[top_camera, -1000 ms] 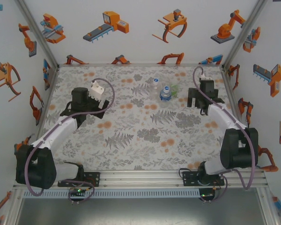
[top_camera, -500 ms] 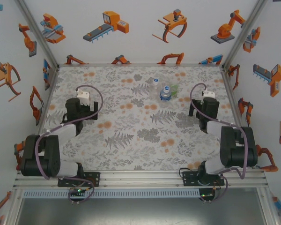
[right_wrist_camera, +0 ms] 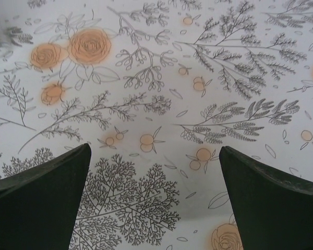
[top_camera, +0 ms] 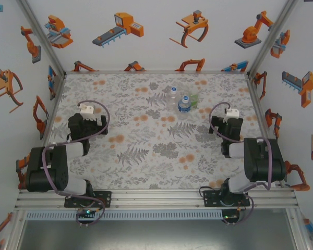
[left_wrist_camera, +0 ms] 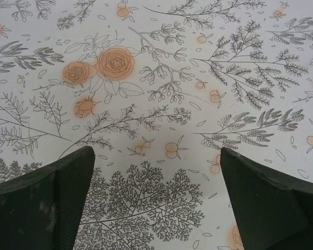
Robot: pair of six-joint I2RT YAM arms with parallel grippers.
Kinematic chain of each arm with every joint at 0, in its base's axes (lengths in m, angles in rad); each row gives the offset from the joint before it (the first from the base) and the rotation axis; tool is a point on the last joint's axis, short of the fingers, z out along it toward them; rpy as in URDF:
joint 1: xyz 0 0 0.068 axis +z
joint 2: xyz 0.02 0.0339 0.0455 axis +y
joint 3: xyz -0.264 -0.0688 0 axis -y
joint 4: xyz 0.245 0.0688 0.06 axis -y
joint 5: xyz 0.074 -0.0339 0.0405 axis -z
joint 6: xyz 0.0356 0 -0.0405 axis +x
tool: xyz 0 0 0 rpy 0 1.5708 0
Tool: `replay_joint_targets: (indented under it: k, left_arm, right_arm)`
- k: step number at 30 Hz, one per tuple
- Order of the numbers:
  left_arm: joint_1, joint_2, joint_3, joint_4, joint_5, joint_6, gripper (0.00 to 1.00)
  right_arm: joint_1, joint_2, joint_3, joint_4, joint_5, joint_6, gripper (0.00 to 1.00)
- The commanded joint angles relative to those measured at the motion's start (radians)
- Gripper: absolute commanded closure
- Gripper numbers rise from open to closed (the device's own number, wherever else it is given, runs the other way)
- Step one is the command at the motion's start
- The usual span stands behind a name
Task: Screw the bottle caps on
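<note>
Three bottles (top_camera: 180, 99) stand bunched at the far centre of the counter (top_camera: 146, 156). One wears a blue cap (top_camera: 185, 98); the other tops are too small to read. Left hand (left_wrist_camera: 155, 151) and right hand (right_wrist_camera: 154, 148) gape wide and empty, well apart from them. Probably done or nearly so.

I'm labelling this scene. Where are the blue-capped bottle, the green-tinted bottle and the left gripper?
blue-capped bottle (top_camera: 184, 103), top external view, on the middle of its body.
green-tinted bottle (top_camera: 194, 99), top external view, on its green side.
left gripper (left_wrist_camera: 155, 151), left wrist view, midway between its open fingertips.
</note>
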State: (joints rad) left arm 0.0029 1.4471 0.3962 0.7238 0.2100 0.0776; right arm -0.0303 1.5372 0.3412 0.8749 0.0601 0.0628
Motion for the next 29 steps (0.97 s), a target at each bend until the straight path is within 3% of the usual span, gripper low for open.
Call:
replay_joint_targets:
  k: [1, 9, 12, 14, 16, 18, 29]
  left_arm:
    - [0.008, 0.019, 0.012, 0.041, 0.05, -0.035, 0.03]
    - [0.007, 0.03, -0.016, 0.099, -0.009, -0.052, 0.03]
    - [0.012, 0.122, -0.078, 0.331, 0.015, -0.067, 0.03]
    - [0.008, 0.067, -0.033, 0.152, 0.013, -0.045, 0.03]
    - [0.012, 0.109, -0.039, 0.23, 0.008, -0.063, 0.03]
    - [0.01, 0.083, -0.017, 0.143, -0.019, -0.062, 0.03]
    - [0.011, 0.09, -0.01, 0.145, -0.058, -0.082, 0.03]
  right_arm:
    - [-0.006, 0.001, 0.001, 0.073, 0.025, 0.018, 0.01]
    - [-0.006, 0.004, 0.041, 0.004, 0.006, 0.012, 0.01]
    - [-0.006, 0.004, 0.041, 0.004, 0.006, 0.011, 0.01]
    - [-0.006, 0.004, 0.041, 0.004, 0.006, 0.011, 0.01]
    - [-0.006, 0.004, 0.041, 0.004, 0.006, 0.012, 0.01]
    - [-0.006, 0.004, 0.041, 0.004, 0.006, 0.012, 0.01]
    - [-0.007, 0.003, 0.037, 0.005, 0.026, 0.016, 0.01]
